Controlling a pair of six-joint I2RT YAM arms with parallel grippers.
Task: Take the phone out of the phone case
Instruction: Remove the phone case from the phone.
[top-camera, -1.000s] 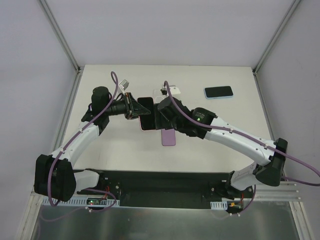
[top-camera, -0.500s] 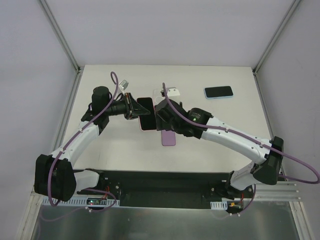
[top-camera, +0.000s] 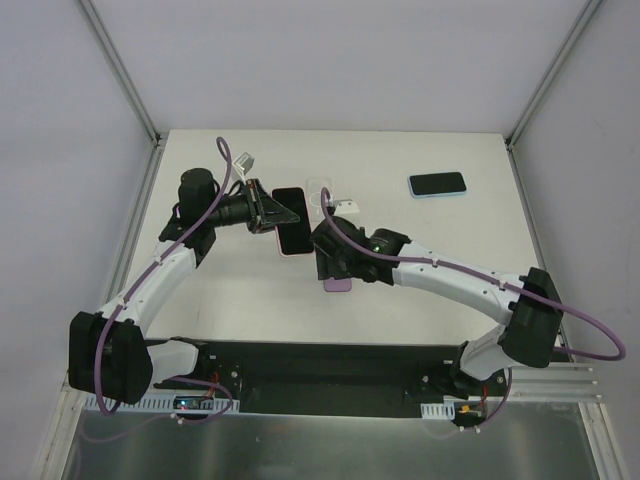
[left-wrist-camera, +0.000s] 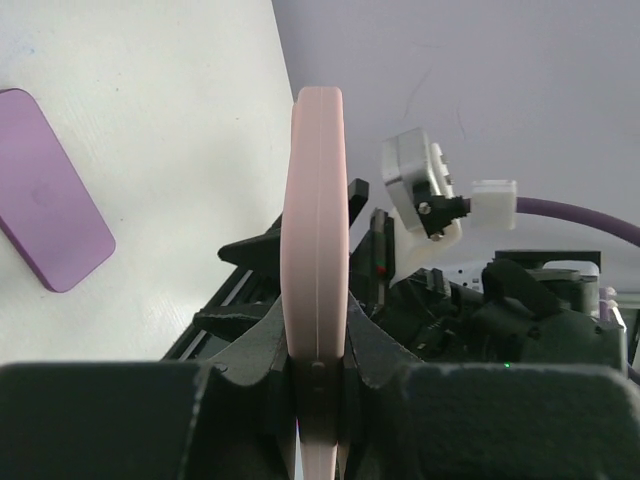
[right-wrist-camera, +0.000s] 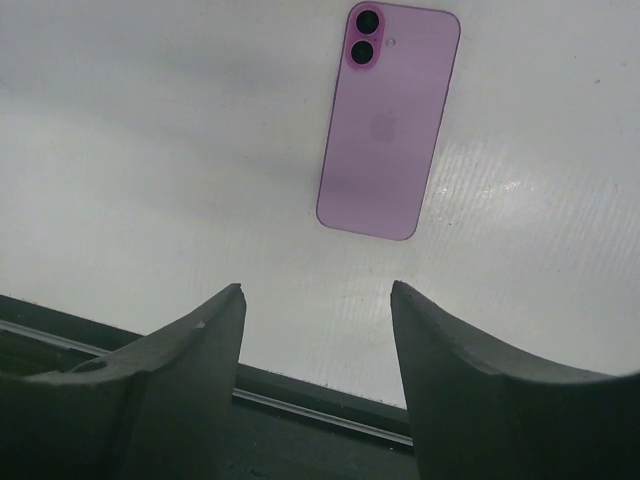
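While it is held off the tabletop (top-camera: 230, 290), pink case (left-wrist-camera: 315, 250): seen edge-on from the left wrist. The top view shows a dark screen face, so the phone looks seated inside.
Left claw (left-wrist-camera: 318, 352): pressed together across the case's thickness, pinching the middle of one long side.
Right claw (right-wrist-camera: 315, 300): spread and holding nothing, over a bare purple phone (right-wrist-camera: 388, 120) lying back-up.
Clamp risk: a pinch across both faces may trap the phone in the case.
Slip risk: pushing on either end could pivot or drop the case.
Wrong-target risk: reaching down and closing could grab the purple phone.
Collision risk: both arms crowd one spot.
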